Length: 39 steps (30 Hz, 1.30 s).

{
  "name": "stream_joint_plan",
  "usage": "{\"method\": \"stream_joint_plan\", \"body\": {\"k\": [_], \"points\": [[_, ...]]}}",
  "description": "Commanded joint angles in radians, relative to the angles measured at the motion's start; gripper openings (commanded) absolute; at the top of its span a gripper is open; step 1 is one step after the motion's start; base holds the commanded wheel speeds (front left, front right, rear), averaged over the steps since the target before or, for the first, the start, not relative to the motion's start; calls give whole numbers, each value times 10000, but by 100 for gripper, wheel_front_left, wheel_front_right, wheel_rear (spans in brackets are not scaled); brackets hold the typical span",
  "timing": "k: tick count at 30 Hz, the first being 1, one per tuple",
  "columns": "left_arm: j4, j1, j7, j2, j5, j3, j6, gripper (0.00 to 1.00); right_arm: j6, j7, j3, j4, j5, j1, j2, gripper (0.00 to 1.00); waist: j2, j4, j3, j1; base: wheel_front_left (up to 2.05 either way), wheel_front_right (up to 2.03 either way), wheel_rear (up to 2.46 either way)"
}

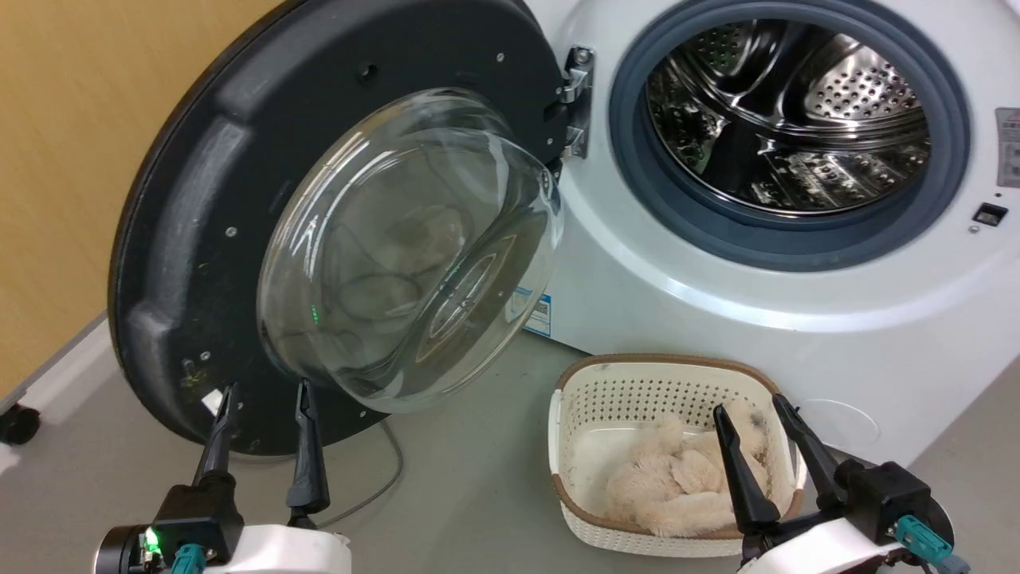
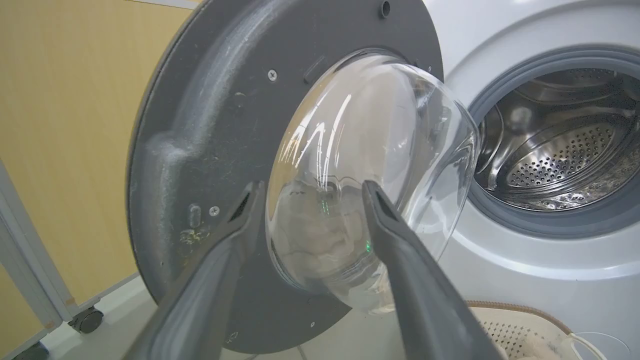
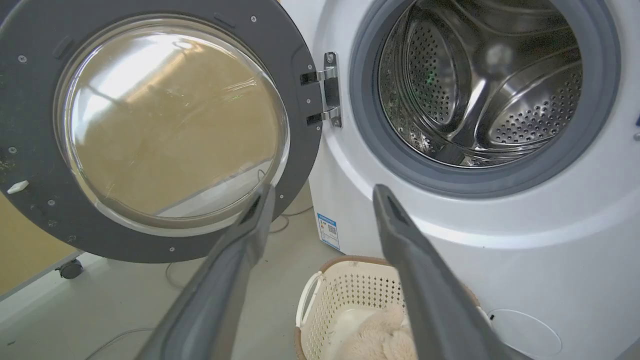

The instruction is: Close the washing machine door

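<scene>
door wide open. left pincer spread, empty, near door's 6 o'clock rim; right pincer spread, empty too.

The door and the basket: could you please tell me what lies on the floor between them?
Head view: a thin grey cable curls from under the door across the floor; otherwise the stretch to the basket is bare.

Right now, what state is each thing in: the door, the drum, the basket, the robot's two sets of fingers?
Round black-framed glass-windowed washing machine door: wide open.
Perforated shiny steel drum: looks empty.
Cream plastic basket: on the floor, holding a fluffy cream item.
Left gripper: fingers apart, empty.
Right gripper: fingers apart, empty.
</scene>
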Motion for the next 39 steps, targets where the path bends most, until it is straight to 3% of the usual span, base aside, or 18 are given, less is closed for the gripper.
{"method": "stream_joint_plan", "body": {"k": [1, 30, 31, 32, 33, 39], "points": [[-69, 142, -136, -4, -117, 30, 68, 100, 5, -123, 58, 49, 145, -219, -66, 100, -1, 94, 11, 1, 0, 0, 0], [-350, 305, -649, -5, -329, 71, 329, 100, 6, -636, 385, 271, 473, -299, -59, 100, -1, 1126, 50, 0, 0, 0, 0], [-359, 302, -649, -5, -331, 67, 311, 90, 6, -636, 383, 268, 472, -296, -58, 100, -1, 1125, 50, 0, 0, 0, 0], [-369, 300, -649, -5, -334, 75, 292, 31, 6, -636, 380, 262, 470, -293, -56, 100, -1, 1126, 55, 0, 0, 0, 0], [-384, 292, -649, -5, -346, 93, 272, 2, 6, -636, 377, 254, 467, -291, -55, 100, -1, 1126, 60, 0, 0, 0, 0], [-707, 29, -649, 5, -491, 573, -10, 0, 6, -636, 324, 187, 410, -274, -47, 100, -1, 1124, 133, 0, 0, 0, 0]]}}
